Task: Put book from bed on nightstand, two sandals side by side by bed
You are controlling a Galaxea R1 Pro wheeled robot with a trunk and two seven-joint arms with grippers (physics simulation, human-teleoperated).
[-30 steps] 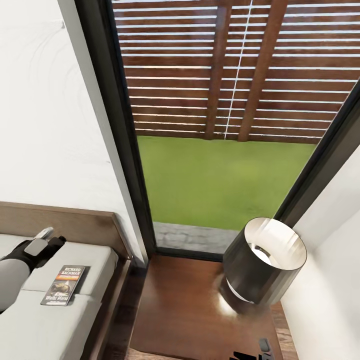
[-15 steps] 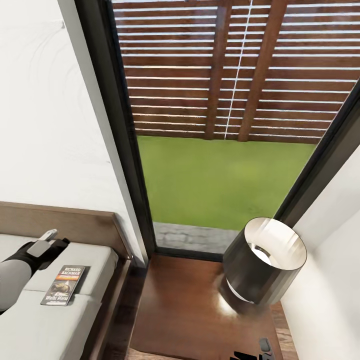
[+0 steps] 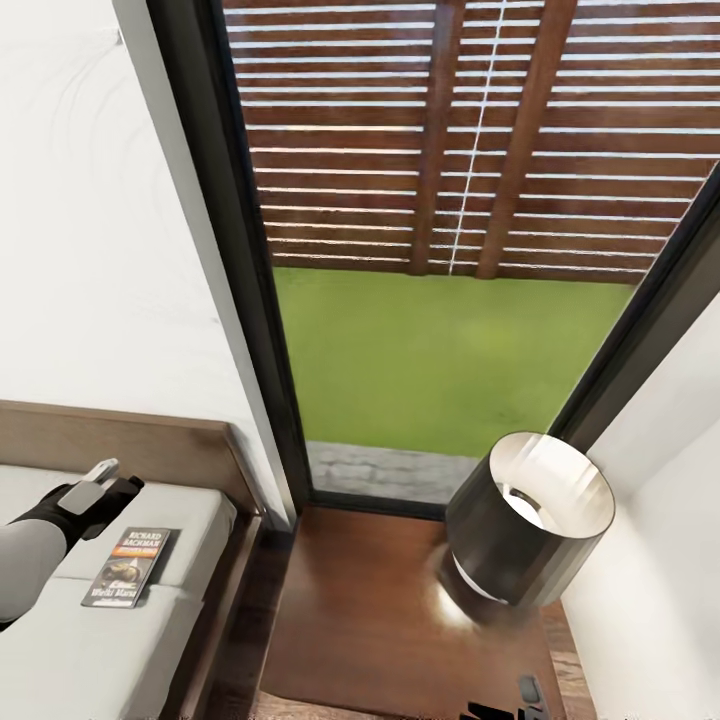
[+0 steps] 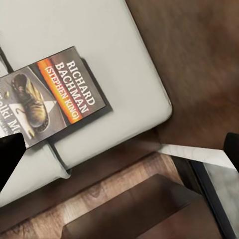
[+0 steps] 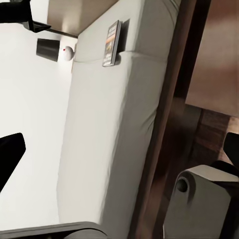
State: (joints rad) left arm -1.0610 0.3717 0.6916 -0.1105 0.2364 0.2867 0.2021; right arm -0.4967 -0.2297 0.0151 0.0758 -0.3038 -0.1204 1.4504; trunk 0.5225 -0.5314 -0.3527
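left gripper hovers above the book on the bed, fingers spread wide, likely lining up a grasp. nightstand sits just beside, lamp on it. right gripper: cannot tell.

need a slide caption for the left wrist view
Book lying flat on the bed near its corner, nightstand below.

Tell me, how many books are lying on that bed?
1. The Richard Bachman paperback lies flat on the mattress near the headboard, just beside the left gripper. Others may lie outside the camera's view.
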